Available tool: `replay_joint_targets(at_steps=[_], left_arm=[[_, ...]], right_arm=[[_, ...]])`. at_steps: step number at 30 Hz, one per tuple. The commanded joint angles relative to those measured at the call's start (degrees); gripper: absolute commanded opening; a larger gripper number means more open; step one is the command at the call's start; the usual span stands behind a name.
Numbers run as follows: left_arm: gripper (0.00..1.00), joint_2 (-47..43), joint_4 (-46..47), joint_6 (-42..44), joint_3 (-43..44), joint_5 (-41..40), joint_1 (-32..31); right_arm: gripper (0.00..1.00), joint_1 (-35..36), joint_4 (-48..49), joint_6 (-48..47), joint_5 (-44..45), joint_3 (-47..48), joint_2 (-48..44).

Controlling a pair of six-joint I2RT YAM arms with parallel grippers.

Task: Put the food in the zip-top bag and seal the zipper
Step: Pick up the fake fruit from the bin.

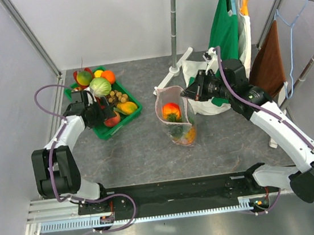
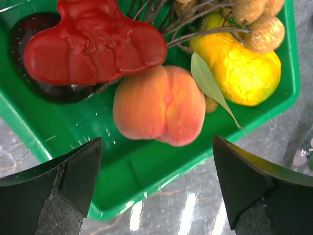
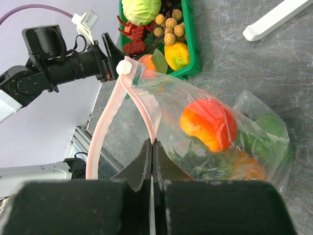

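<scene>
The zip-top bag (image 1: 175,120) stands open in the middle of the table. It holds a red-yellow peach (image 1: 171,110), something green and an orange piece. My right gripper (image 1: 187,93) is shut on the bag's rim. In the right wrist view its jaws (image 3: 152,145) pinch the pink zipper (image 3: 142,105) beside the peach (image 3: 208,122). My left gripper (image 1: 105,113) is open over the green tray (image 1: 133,116). In the left wrist view it (image 2: 156,171) spans the tray's near rim (image 2: 122,159), just short of a pink-orange peach (image 2: 159,105).
The tray also holds a red toy (image 2: 93,44), a yellow fruit (image 2: 239,68), brown nuts, a cabbage (image 1: 100,86) and oranges. A clothes rack with a green cloth (image 1: 223,26), hangers and a white stand foot (image 1: 169,80) is at the back right.
</scene>
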Motion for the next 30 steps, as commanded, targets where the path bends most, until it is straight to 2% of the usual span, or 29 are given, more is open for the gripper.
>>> replay_joint_targets(at_steps=[1,13,21,25,30], left_arm=[[1.0,1.8,7.3,-3.4,-0.9,-1.0,-0.6],[0.99,6.3,10.3,-3.4,-1.7,-2.9,-2.8],[0.9,5.6,9.5,-2.3,-2.0,-2.9,-2.8],[0.82,0.7,6.3,-2.8,-2.0,-2.8,-2.8],[0.75,-9.9,0.8,-2.4,-0.7,-3.1,-2.9]], right_arm=[[0.0,-0.1,1.6,0.4,0.4,1.0,0.6],[0.0,-0.2,1.6,0.5,0.5,0.4,0.2],[0.0,-0.1,1.5,0.2,0.3,0.4,0.0],[0.0,-0.1,1.5,0.2,0.4,0.1,0.0],[0.0,-0.1,1.3,-0.3,0.6,-0.1,-0.6]])
